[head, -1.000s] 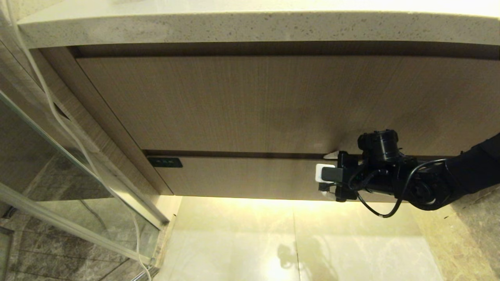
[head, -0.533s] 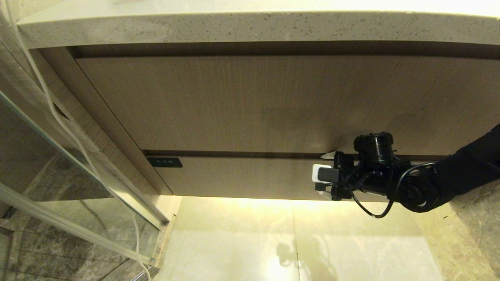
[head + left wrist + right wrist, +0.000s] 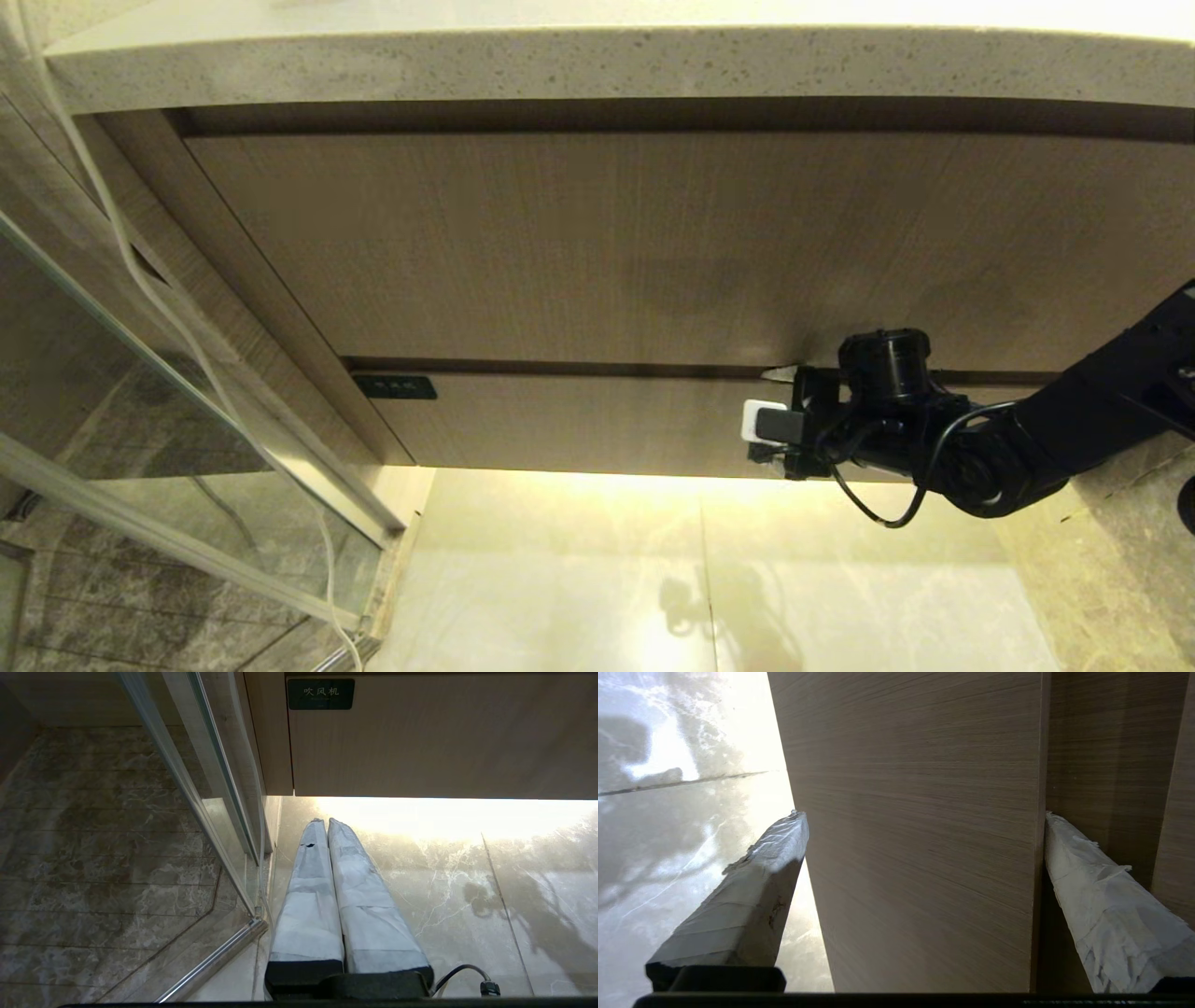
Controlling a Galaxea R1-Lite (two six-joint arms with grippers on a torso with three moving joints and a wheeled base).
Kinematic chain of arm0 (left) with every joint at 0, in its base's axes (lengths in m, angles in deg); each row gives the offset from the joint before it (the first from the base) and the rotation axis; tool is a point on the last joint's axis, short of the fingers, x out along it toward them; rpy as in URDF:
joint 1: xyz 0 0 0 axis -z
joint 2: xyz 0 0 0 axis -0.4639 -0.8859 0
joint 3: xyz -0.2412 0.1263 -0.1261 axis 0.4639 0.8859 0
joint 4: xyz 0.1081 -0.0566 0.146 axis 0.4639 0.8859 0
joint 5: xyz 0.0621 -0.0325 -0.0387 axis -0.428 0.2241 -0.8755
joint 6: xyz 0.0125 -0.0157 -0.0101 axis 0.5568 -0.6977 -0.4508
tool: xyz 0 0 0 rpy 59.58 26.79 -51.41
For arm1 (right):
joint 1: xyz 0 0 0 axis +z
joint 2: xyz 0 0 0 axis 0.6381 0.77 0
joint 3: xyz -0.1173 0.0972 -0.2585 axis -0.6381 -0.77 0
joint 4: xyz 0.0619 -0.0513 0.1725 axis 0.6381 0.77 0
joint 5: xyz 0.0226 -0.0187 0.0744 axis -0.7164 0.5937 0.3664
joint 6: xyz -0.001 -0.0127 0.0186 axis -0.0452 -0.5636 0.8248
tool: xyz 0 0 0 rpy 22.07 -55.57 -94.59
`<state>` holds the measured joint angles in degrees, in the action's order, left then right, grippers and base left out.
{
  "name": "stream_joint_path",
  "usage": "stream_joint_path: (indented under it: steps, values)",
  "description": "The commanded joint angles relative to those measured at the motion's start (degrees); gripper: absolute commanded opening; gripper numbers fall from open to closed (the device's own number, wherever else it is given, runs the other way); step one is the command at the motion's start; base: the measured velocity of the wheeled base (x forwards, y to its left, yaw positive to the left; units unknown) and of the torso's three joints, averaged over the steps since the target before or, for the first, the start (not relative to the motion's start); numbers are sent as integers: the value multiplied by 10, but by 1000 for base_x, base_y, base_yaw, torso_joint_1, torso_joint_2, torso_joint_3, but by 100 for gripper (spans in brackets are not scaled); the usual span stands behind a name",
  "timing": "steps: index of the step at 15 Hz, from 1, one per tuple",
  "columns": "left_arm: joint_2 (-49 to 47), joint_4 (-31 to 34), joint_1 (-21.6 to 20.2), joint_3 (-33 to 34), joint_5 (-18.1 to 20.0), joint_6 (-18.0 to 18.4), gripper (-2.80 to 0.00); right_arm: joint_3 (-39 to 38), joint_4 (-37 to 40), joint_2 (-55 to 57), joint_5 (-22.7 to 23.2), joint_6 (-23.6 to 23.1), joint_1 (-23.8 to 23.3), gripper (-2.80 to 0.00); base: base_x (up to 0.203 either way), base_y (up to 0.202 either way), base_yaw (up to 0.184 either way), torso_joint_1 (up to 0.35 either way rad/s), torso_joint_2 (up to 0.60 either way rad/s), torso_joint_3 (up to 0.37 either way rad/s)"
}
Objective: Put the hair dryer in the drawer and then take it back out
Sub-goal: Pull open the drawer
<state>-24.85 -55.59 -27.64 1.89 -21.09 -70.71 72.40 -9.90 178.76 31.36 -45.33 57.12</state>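
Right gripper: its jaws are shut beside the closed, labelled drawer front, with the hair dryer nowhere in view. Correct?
Not quite. The right gripper has its jaws open, straddling the closed drawer front, one finger at each edge, as the right wrist view shows. The rest holds.

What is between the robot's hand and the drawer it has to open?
Nothing visible. The right hand is open, right at the shut drawer: one finger below the front's bottom edge, the other in the gap above it. The hair dryer isn't in view.
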Motion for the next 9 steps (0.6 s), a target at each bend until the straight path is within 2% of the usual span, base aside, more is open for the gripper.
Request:
stream_joint_path:
  steps: [1, 5, 9]
  values:
    - [0, 0, 0, 0, 0, 0, -280, -3, 59, -3, 4, -2, 0, 0, 0, 0, 0, 0, 0, 0]
    - [0, 0, 0, 0, 0, 0, -280, 0, 171, -42, 5, 9, -1, 0, 0, 0, 0, 0, 0, 0]
    - [0, 0, 0, 0, 0, 0, -280, -9, 194, -68, 2, 16, 1, 0, 0, 0, 0, 0, 0, 0]
